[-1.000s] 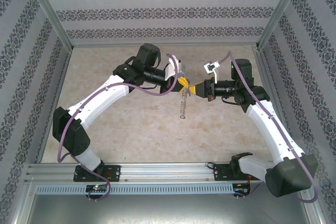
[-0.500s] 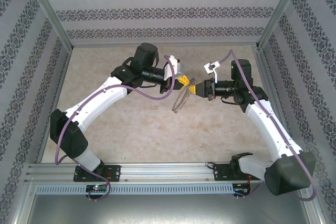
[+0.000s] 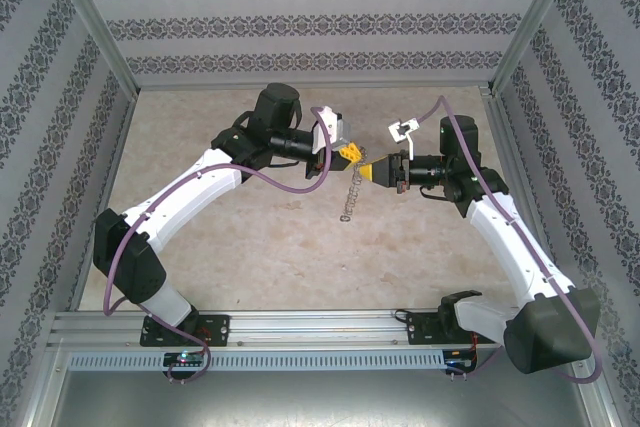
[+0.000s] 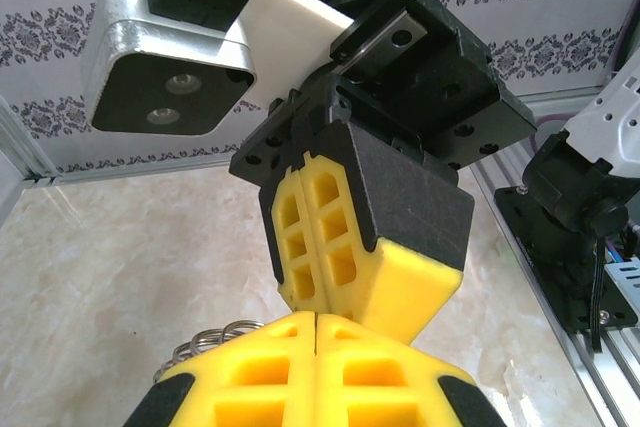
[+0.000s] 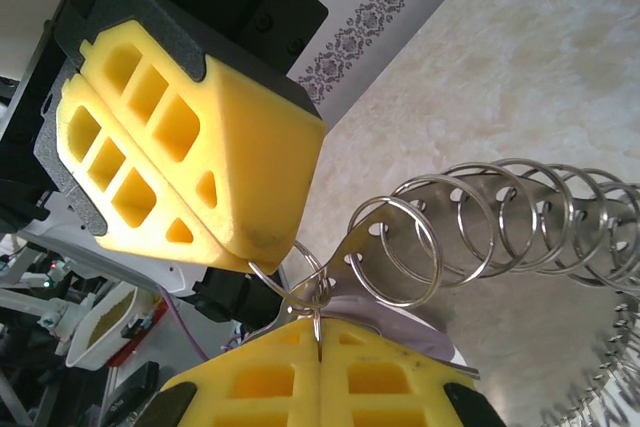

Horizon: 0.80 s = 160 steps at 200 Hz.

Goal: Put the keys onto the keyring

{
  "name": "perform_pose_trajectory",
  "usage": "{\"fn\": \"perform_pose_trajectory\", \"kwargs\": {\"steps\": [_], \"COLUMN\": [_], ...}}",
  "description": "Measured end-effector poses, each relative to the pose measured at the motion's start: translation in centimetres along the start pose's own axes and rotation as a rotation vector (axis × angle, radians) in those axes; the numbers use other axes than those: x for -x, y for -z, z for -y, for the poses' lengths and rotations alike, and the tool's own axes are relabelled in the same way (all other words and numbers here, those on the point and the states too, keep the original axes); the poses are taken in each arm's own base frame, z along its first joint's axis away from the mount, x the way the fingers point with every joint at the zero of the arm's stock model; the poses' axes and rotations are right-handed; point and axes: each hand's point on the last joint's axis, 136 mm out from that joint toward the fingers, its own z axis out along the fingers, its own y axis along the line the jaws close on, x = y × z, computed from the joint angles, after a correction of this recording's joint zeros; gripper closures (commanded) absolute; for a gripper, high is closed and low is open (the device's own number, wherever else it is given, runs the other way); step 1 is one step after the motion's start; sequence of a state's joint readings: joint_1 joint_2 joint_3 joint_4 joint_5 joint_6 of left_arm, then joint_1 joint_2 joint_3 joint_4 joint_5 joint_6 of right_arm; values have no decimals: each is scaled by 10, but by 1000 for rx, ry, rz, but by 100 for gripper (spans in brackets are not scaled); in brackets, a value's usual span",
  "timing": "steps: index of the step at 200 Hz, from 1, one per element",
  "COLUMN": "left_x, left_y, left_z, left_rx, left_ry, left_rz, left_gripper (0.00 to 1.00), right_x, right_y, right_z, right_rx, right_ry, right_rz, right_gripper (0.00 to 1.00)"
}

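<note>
The keyring [image 3: 349,198], a grey metal band fringed with many wire loops [image 5: 480,212], hangs between both grippers above the table's middle. My left gripper [image 3: 351,153] is shut, its yellow fingers [image 5: 200,147] pinching a wire loop at the band's end. My right gripper [image 5: 318,325] faces it tip to tip and is shut on a small loop there. Several loops [image 4: 212,333] peek out beside the left gripper [image 4: 318,325], with the right fingers [image 4: 340,237] just above it. A pale flat piece [image 5: 405,309] lies behind the right fingertips; I cannot tell whether it is one of the keys.
The beige table [image 3: 250,247] stretches under the dangling ring. Patterned walls [image 3: 300,27] close in the back and both sides. An aluminium rail [image 3: 320,325] with the arm bases runs along the near edge.
The hanging tail of the keyring swung left and has come back toward straight down. The left arm shifted slightly left. Both grippers stay shut, tip to tip.
</note>
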<state>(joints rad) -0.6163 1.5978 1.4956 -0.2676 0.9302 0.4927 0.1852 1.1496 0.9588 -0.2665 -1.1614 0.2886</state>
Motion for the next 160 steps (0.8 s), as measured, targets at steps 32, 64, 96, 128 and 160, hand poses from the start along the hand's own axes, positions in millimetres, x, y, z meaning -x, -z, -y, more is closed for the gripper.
{"fn": "perform_pose_trajectory", "kwargs": {"steps": [32, 64, 96, 128, 160], "left_x": [2, 4, 5, 8, 11], "left_y": [0, -1, -3, -3, -4], "left_z": [-2, -6, -11, -14, -18], "left_rx": [8, 29, 55, 78, 93], "left_ry": [5, 18, 43, 77, 110], "left_rz": [15, 33, 57, 88, 118], "left_gripper": [100, 100, 100, 100, 100], "right_x": [3, 6, 10, 13, 17], "right_y": [0, 1, 3, 3, 4], "right_z": [-1, -2, 1, 0, 0], "right_rx": [2, -4, -19, -20, -22], "right_ry": [7, 16, 23, 30, 39], "right_rz": [11, 23, 41, 49, 60], "right_gripper": [95, 100, 100, 100, 89]}}
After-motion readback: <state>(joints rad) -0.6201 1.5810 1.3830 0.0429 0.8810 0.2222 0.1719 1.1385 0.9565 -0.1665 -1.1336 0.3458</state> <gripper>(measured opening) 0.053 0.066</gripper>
